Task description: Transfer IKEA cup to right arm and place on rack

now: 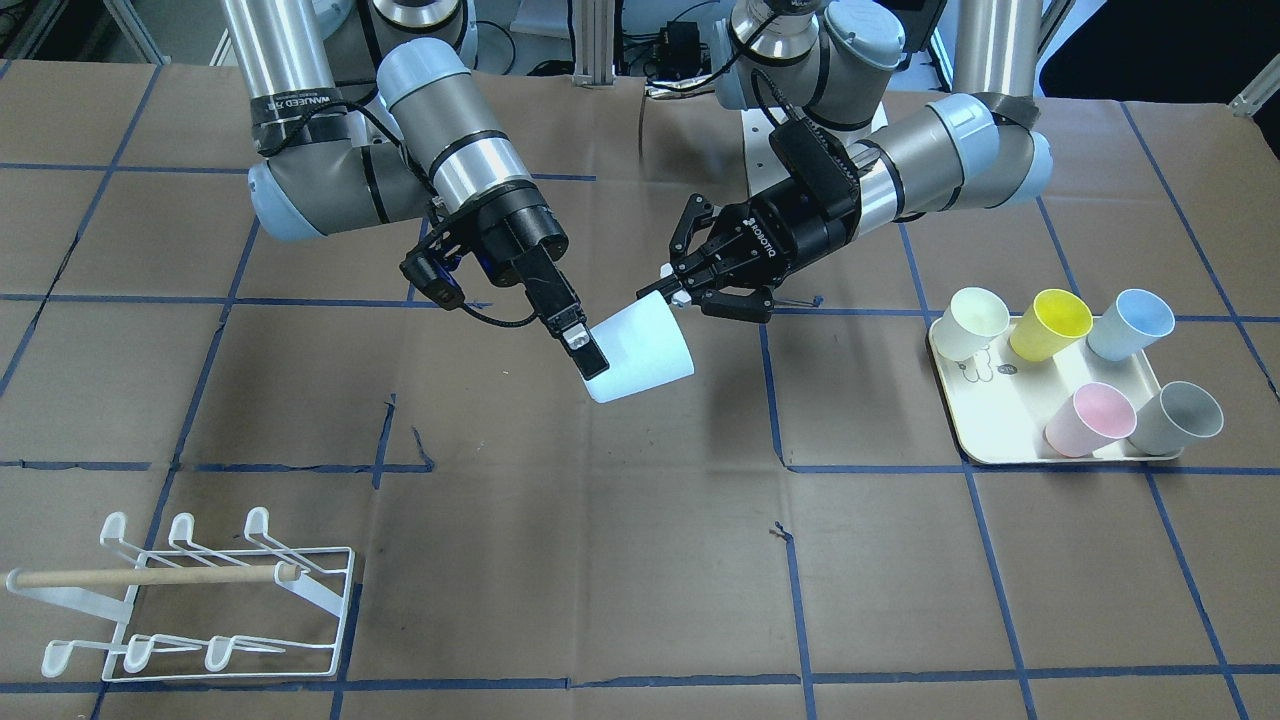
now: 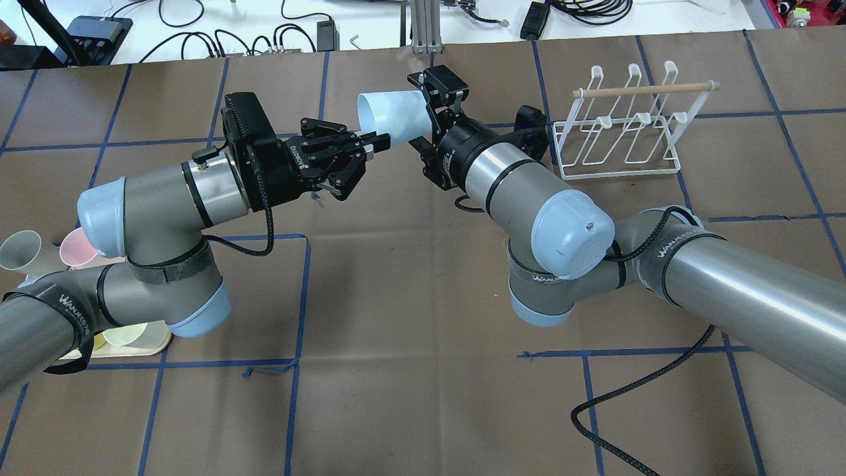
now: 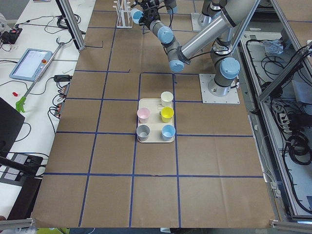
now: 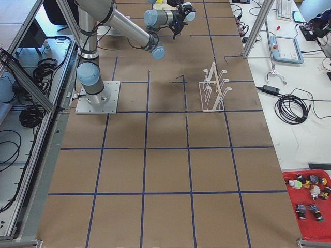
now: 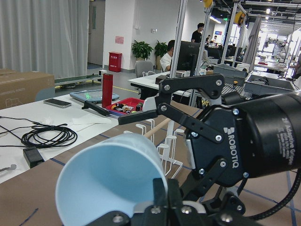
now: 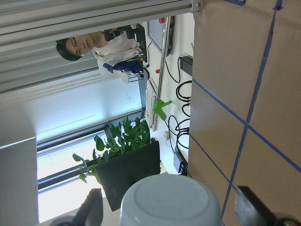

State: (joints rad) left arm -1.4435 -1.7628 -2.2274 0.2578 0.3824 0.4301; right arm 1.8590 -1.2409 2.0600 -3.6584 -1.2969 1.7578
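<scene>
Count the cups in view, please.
6. A pale blue cup is held in the air by the left gripper. Five are on the cream tray: white cup, yellow cup, blue cup, pink cup, grey cup. None seems hidden.

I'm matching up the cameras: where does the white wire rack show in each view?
Front-facing: rack bottom left.
Overhead: rack upper right.
Exterior left: rack top edge.
Exterior right: rack centre right.
Left wrist: rack behind pale blue cup.
Right wrist: not visible.
Shared landmark: that cup.
</scene>
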